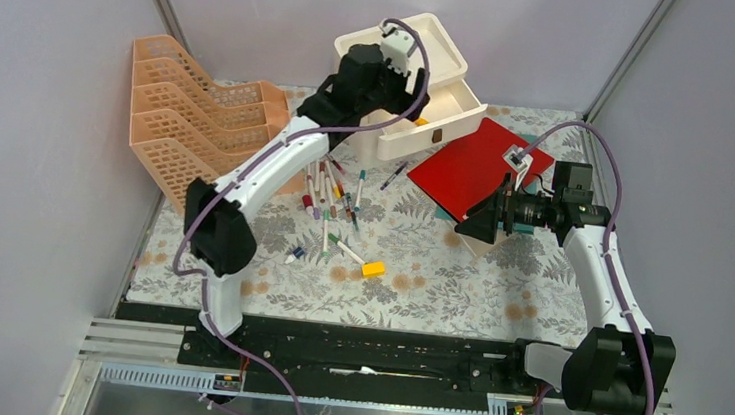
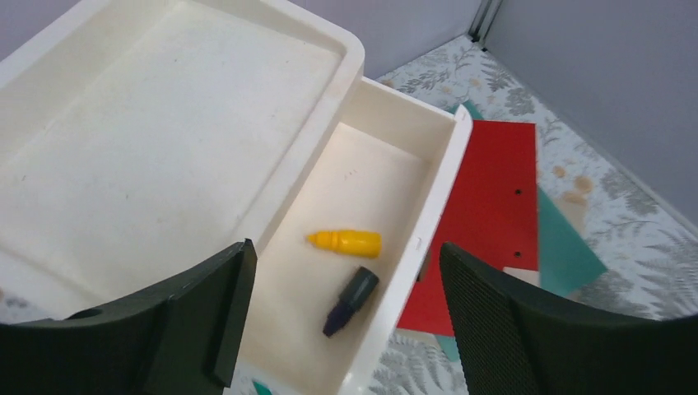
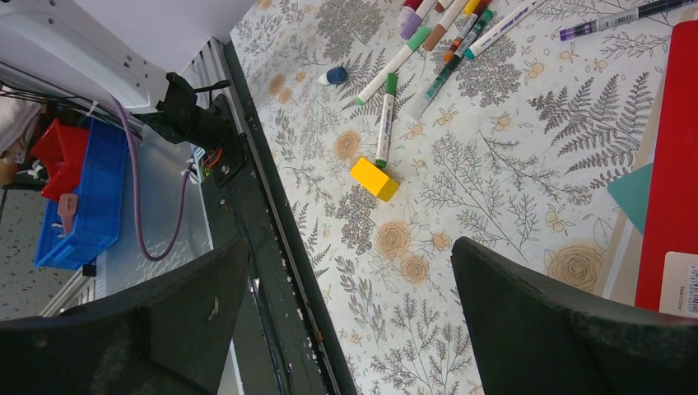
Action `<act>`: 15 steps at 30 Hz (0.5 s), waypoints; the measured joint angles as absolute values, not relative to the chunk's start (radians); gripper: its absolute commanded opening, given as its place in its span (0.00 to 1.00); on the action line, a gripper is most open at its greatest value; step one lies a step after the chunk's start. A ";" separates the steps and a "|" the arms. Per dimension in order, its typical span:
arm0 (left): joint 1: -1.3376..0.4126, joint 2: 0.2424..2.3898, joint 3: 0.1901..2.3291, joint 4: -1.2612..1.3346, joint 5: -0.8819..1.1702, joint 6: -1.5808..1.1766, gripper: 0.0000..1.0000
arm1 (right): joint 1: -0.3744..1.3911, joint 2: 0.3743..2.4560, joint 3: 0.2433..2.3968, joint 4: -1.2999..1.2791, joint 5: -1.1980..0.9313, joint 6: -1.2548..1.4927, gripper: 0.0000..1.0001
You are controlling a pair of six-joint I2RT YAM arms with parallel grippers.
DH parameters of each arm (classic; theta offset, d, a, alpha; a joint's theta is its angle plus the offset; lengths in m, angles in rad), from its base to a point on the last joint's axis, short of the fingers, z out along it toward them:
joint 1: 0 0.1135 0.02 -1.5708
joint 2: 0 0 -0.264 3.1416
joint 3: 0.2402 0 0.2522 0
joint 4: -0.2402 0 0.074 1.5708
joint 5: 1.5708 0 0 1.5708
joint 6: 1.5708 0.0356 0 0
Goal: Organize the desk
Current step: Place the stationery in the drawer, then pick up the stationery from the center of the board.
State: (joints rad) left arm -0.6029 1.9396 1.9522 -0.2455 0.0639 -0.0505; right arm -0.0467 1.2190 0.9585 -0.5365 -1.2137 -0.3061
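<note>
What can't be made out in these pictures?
Top view: the left claw, hidden beneath its own wrist.
Top view: the sheets under the red folder, partly covered by the right arm.
Left wrist view: the dark item in the drawer, too blurred to name.
Right wrist view: print on the markers, too small.

Cluttered flat rectangular desk [image 1: 457,286] under pale cloth printed with grey ferns and tan flowers.
At far-left corner, peach plastic mesh file rack [image 1: 191,112]; against far edge near the middle, cream plastic drawer box [image 1: 437,58]; toward far-right corner, flat red sheet [image 1: 473,162] overlapping a teal sheet [image 2: 564,251]; left of centre, loose scatter of coloured marker pens [image 1: 330,189]; nearer front edge, small yellow block [image 1: 373,268], small blue-and-white cap [image 1: 295,255] to its left.
</note>
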 measured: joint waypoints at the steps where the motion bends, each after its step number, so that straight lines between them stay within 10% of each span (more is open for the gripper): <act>1: -0.603 1.914 1.935 -0.242 0.067 -0.064 0.98 | -0.047 1.220 0.958 -0.537 -1.214 -0.306 1.00; 15: -0.384 1.122 1.015 -0.140 0.246 -0.448 0.98 | -0.047 1.229 0.961 -0.537 -1.213 -0.310 1.00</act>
